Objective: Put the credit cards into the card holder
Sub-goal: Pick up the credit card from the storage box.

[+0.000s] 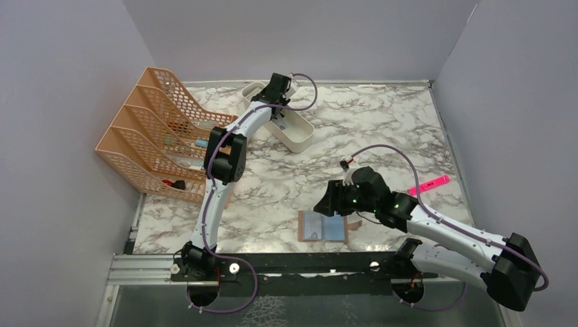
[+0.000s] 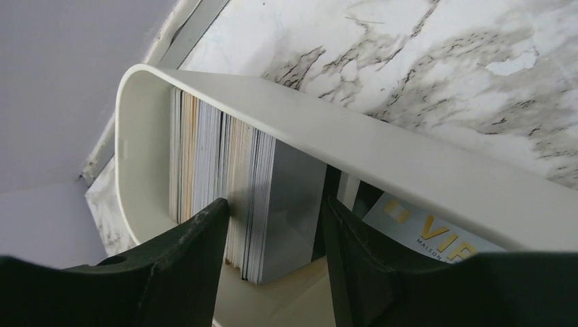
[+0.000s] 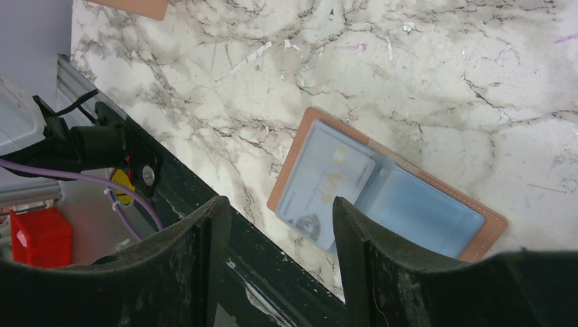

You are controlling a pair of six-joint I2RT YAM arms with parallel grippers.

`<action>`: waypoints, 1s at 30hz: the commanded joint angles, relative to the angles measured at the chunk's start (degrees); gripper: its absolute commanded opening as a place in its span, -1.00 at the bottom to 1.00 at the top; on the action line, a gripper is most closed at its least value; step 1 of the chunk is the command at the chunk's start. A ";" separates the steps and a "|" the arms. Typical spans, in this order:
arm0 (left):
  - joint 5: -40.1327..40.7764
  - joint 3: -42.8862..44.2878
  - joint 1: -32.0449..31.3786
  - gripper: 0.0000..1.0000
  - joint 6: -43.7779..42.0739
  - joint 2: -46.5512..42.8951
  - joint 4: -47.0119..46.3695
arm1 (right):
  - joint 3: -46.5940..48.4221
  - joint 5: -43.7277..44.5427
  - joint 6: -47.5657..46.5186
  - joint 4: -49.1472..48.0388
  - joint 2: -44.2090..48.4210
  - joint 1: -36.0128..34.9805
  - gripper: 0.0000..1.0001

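Left wrist close-up at the left hand (image 2: 272, 235): spread wide, gripping nothing, poised astride part of a stack of cards (image 2: 232, 184).
Stands on edge inside the white tray (image 2: 382, 146), packed against its rounded end, with a loose card (image 2: 436, 235) lying flat past the far finger. Likely to pinch several cards at once if closed from here, with so many edges between the fingers; could also catch the tray wall and drag or tip the tray. Further out, at the right hand (image 3: 279, 211): likewise open and empty, hovering over the card holder (image 3: 409, 204), laid open on the worktop (image 3: 443, 68) close to its front edge, one pocketed card (image 3: 327, 177) inside. Could slip off that edge if shoved during loading.
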State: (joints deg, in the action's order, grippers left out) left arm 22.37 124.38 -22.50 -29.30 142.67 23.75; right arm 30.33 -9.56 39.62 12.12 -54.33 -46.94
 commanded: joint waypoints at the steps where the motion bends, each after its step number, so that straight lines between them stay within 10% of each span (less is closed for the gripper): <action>1: 0.25 3.11 -0.07 0.02 -2.53 1.01 -0.97 | 2.63 1.65 -1.19 -0.18 -1.35 -0.35 0.23; 30: 2.44 4.41 -0.23 -0.49 -6.39 0.56 -2.52 | 2.30 1.92 -0.88 -0.96 -1.55 -0.35 0.24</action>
State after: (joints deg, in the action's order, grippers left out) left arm 22.61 126.67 -22.87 -34.35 142.98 22.85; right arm 31.24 -9.28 39.35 12.05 -55.61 -46.94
